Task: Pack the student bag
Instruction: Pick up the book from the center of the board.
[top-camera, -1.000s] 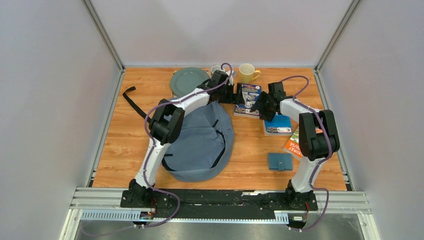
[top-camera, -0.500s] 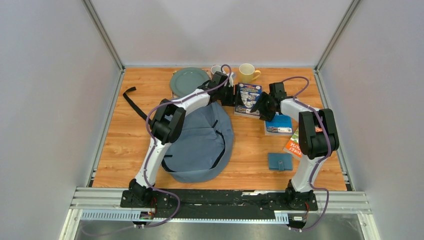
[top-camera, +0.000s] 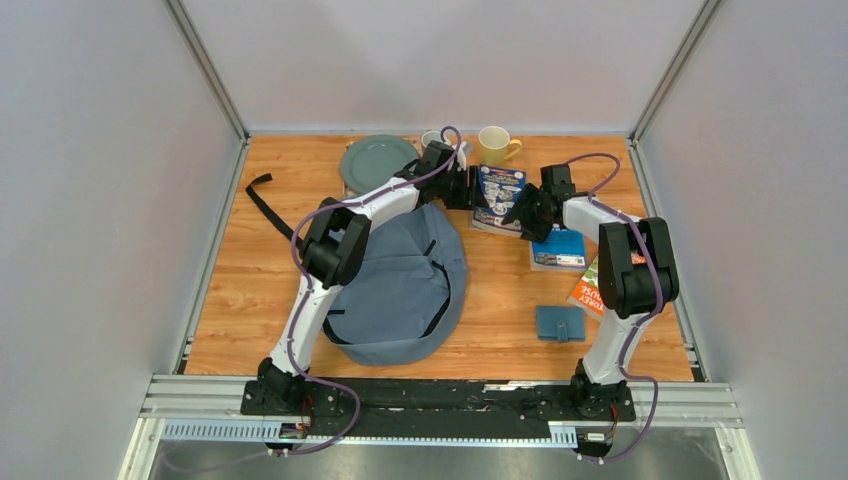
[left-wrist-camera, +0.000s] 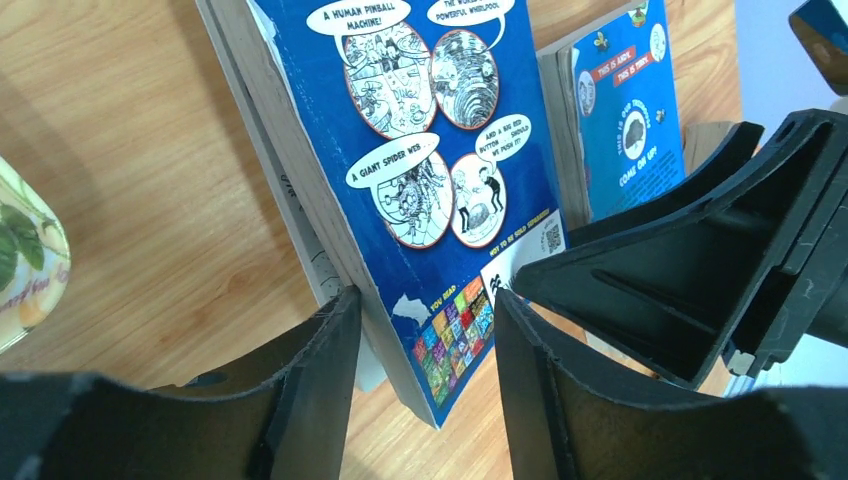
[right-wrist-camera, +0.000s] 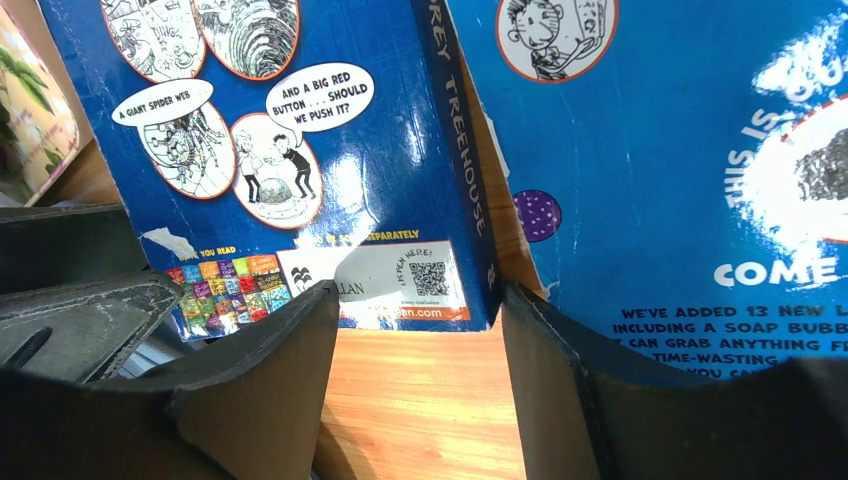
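The grey-blue student bag (top-camera: 400, 285) lies flat left of centre, under my left arm. A blue comic book (top-camera: 497, 198) sits behind it, raised on one edge, between my two grippers. My left gripper (top-camera: 466, 190) is open, with the book's corner (left-wrist-camera: 420, 130) between its fingers; the left finger (left-wrist-camera: 320, 370) touches the page edge and a gap shows at the cover. My right gripper (top-camera: 513, 212) is open at the book's other side. In the right wrist view the book's lower corner (right-wrist-camera: 290, 130) lies between the right gripper's fingers, with bare wood below it.
A second blue book (top-camera: 558, 248) lies right of the first, an orange book (top-camera: 588, 290) under my right arm, a teal wallet (top-camera: 560, 322) nearer. At the back are a green plate (top-camera: 377, 160), a yellow mug (top-camera: 495, 145) and a patterned mug (left-wrist-camera: 25, 260). The bag's black strap (top-camera: 262, 200) trails left.
Both grippers and the comic book between them have hardly moved. Nothing has been gripped or let go.
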